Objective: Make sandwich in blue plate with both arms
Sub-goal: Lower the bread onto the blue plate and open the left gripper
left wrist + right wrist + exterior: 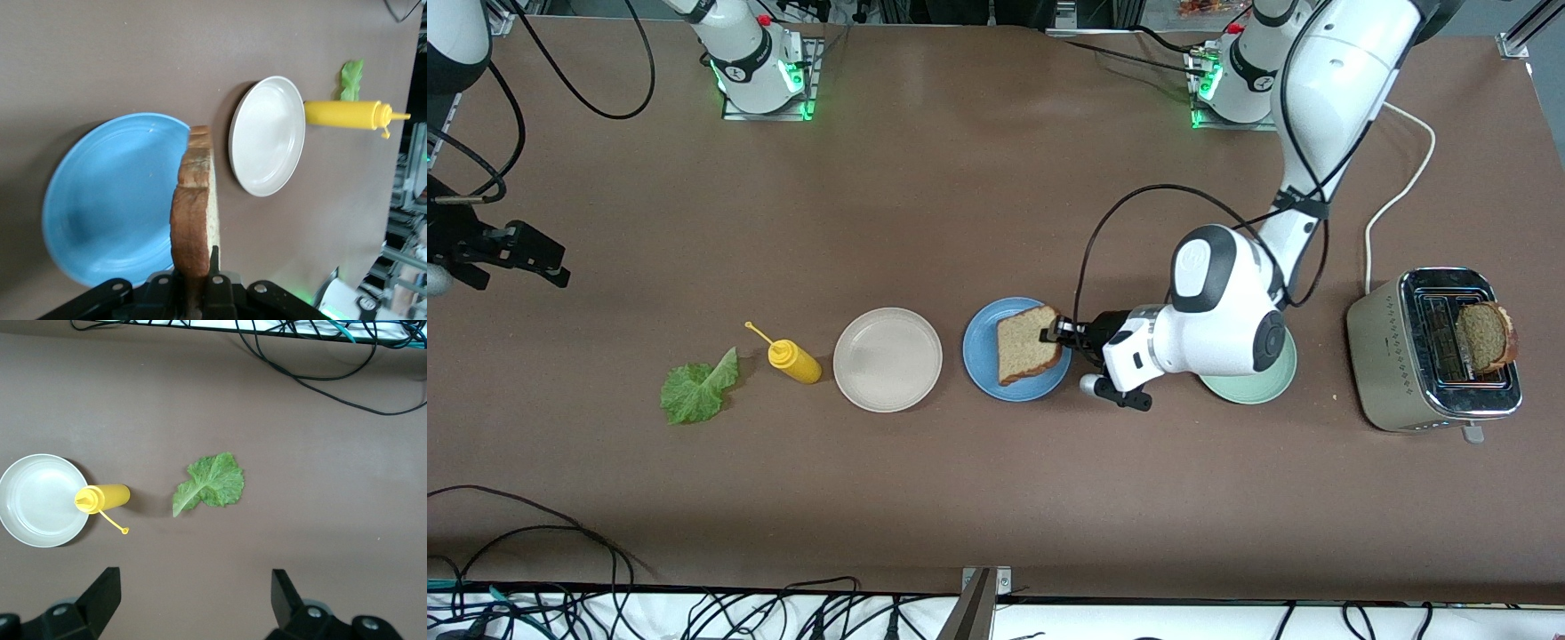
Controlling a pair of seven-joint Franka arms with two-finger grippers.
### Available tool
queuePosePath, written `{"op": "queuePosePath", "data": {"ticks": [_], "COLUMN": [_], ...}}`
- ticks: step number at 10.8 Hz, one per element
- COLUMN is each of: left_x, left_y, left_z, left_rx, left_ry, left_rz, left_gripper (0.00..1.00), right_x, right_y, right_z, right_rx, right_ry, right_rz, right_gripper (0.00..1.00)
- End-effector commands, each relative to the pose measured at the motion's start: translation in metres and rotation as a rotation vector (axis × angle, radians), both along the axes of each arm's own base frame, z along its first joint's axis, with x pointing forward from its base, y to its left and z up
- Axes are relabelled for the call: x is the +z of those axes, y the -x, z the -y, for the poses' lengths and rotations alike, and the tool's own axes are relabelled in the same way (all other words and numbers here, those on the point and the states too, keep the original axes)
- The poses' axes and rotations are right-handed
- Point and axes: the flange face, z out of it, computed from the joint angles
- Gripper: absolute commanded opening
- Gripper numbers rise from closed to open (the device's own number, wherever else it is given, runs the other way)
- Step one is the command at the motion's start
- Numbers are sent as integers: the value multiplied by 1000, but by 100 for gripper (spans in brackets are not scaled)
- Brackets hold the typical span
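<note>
Left gripper [1055, 333] holds bread slice [1027, 344] over blue plate [980, 351].

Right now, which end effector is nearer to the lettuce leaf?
Right. The right end effector hangs open above the table near the lettuce leaf; the left end effector holds bread over the blue plate.

Pale green plate [1258, 391] mostly hidden under left arm; blue plate [983, 356] partly under bread slice [1027, 345].
</note>
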Motion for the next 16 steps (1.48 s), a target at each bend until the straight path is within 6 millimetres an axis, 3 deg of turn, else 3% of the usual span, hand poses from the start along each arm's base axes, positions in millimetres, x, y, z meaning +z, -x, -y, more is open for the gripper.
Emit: {"op": "queuePosePath", "data": {"ticks": [1,8,9,10,14,16], "left_x": [-27,-83,-83,-83,-86,-68], "left_y": [1,15,18,18,13,6], "left_z": [17,11,16,16,-14,-35], "left_rx": [61,-24,-21,-7,-73,-169], "left_ry": [80,97,119,134,142,37], "left_rz": [-62,-59,-64,-72,-22,45], "left_gripper": [2,4,17,99,100,100], "right_x": [5,-3,-9,-9,-30,-43], "right_y": [-2,-5,-6,-6,-4,-5], "right_z": [2,4,3,3,3,1], "right_rx": [-1,-1,2,4,2,55], "right_ry": [-13,-12,-10,-8,-10,-4], "right_rz": [7,-6,-25,-27,-97,-130], "right_gripper": [100,100,100,100,100,100]}}
